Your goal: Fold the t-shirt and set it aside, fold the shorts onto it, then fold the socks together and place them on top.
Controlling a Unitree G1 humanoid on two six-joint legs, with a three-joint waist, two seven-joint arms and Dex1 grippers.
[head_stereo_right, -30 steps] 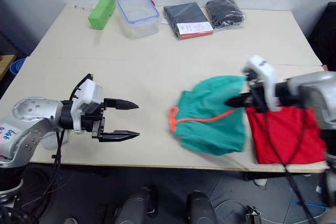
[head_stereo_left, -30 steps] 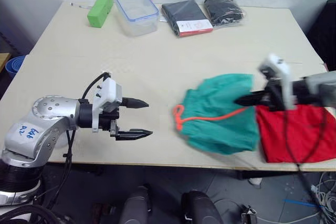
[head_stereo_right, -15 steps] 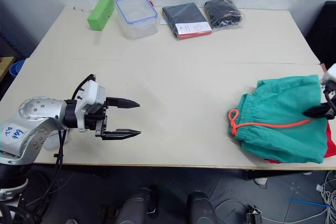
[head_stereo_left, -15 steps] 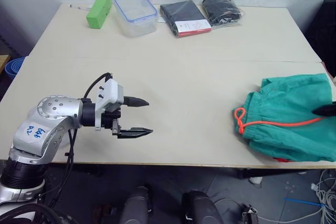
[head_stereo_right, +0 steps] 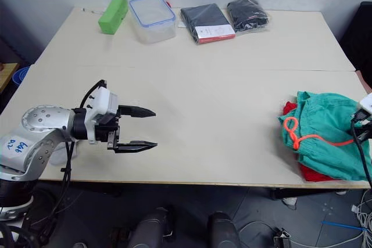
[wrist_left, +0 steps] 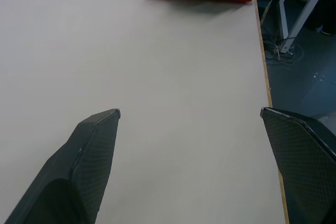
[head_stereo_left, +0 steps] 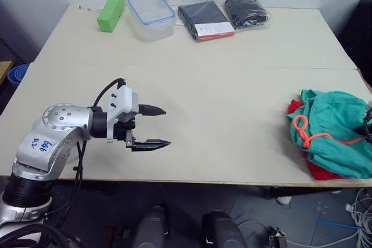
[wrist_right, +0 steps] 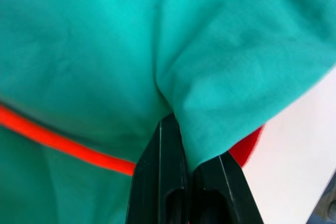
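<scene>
While the left gripper [head_stereo_left: 158, 126] hovers spread wide over bare table [head_stereo_left: 221, 97], the right gripper [wrist_right: 178, 129] pinches the teal shorts [head_stereo_left: 337, 129], bunched on the red t-shirt [head_stereo_left: 323, 170] at the table's right edge.

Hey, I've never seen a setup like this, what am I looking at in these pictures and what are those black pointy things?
This is a two-armed robot folding clothes at a table. The two wide pictures come from cameras on its head, looking down. The other two come from cameras on its wrists, looking along its fingers. The black pointy things are those fingers. The left gripper hangs open over bare table, holding nothing. The right gripper is shut on the shorts, which lie on the t-shirt at the table's right edge. At the far edge lie a green block, a clear box and two black packaged clothes.
</scene>
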